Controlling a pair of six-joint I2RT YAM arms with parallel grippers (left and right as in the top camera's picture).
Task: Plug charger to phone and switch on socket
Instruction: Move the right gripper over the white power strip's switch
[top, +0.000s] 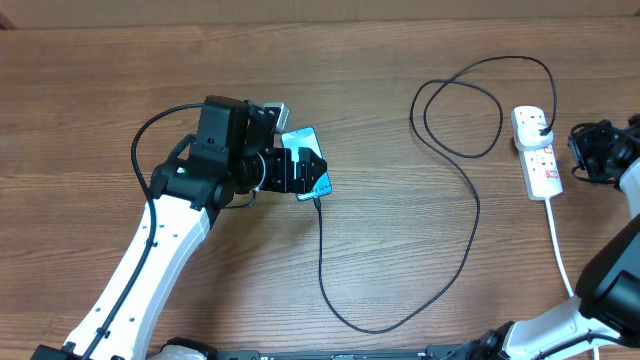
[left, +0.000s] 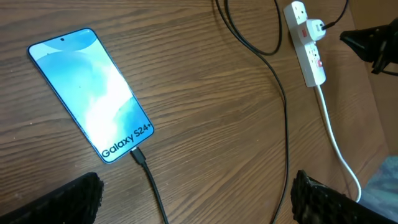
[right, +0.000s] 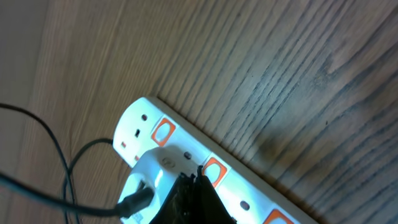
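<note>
The phone (left: 90, 93) lies on the wooden table, screen lit blue, and also shows in the overhead view (top: 300, 136). The charger's black connector (left: 138, 155) sits in the phone's bottom end. Its thin black cable (top: 470, 215) loops across the table to a white adapter (right: 152, 177) plugged into the socket (right: 249, 186). The socket is a white strip with red switches (right: 163, 132) at the right of the table (top: 538, 165). My left gripper (left: 196, 205) is open and empty high above the phone (top: 305, 168). My right gripper (right: 198, 177) is shut, its tip in the air to the right of the strip.
The socket's thick white cord (top: 560, 245) runs toward the table's front right. The black cable makes a wide loop (top: 455, 100) at the back and a long bend (top: 380, 325) near the front edge. The table is brown wood (top: 120, 60).
</note>
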